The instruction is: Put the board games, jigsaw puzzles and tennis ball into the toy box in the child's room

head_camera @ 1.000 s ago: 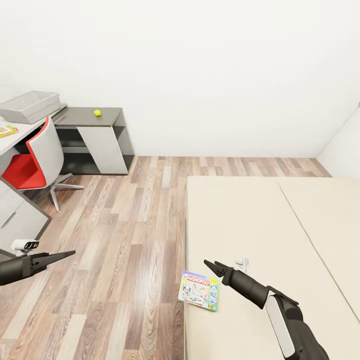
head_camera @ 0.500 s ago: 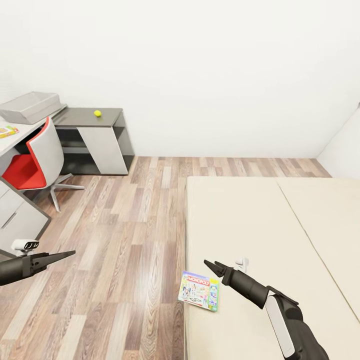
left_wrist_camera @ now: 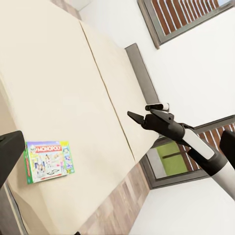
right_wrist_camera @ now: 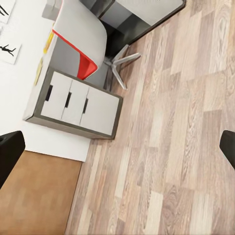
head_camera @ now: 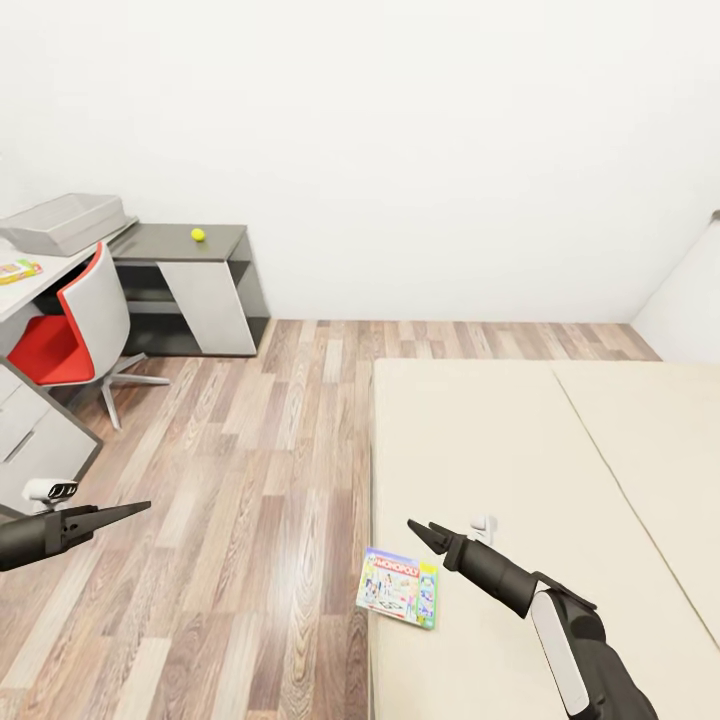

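The Monopoly box (head_camera: 399,586) lies flat at the near corner of the bed (head_camera: 520,460), overhanging the bed's floor-side edge. You are at the first pickup, judging by the far toy box (head_camera: 62,222) on the worktop (head_camera: 185,240). The right claw (head_camera: 420,532) hovers just beside the box, fingers spread wide open, holding nothing; descend over the overhanging edge. The left claw (head_camera: 120,513) hangs over open floor (head_camera: 250,470), fingers spread wide open, empty. Chair (head_camera: 75,325) blocks the worktop approach.

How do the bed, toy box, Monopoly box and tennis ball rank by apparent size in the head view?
1. bed
2. toy box, farther from the camera
3. Monopoly box, nearer
4. tennis ball
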Robot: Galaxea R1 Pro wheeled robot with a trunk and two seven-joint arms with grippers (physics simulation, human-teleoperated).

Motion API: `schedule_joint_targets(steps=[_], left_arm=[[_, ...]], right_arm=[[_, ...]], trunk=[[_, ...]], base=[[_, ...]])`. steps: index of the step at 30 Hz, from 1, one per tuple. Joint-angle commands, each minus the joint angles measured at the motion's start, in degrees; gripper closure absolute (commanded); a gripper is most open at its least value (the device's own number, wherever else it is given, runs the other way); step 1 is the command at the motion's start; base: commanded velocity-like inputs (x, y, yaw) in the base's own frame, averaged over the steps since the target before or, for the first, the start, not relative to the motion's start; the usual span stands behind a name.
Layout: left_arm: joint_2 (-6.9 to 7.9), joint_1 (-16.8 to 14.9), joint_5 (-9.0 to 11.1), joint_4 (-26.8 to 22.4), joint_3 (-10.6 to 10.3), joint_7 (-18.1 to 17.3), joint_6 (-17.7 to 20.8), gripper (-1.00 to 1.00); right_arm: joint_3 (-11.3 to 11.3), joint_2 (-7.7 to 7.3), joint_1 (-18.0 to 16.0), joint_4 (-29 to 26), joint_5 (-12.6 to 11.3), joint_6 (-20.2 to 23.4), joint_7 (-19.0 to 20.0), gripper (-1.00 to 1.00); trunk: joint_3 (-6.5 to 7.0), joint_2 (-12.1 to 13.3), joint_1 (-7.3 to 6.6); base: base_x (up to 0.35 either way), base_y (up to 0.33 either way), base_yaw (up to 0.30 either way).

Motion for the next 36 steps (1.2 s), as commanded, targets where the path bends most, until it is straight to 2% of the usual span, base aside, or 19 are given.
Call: schedule_joint_targets(steps=[1, 25, 36], left_arm=[[0.02, 0.0, 0.0, 0.0, 0.0, -0.2, 0.6, -1.00], [0.02, 0.0, 0.0, 0.0, 0.0, -0.2, 0.6, -1.00], [0.09, 0.0, 0.0, 0.0, 0.1, -0.2, 0.6, -1.00]], right_arm=[[-0.1, 0.05, 0.0, 0.0, -0.3, 0.4, 0.1, -1.00], [0.0, 0.03, 0.0, 0.6, -0.2, 0.4, 0.1, -1.00], [-0.1, 0.06, 0.0, 0.8, -0.2, 0.4, 0.1, -1.00]], trunk=[[0.00, -0.1, 0.03], [2.15, -0.1, 0.03], [2.52, -0.1, 0.03]], base=[[0.000, 0.000, 0.000], [0.000, 0.000, 0.000], [0.000, 0.000, 0.000]])
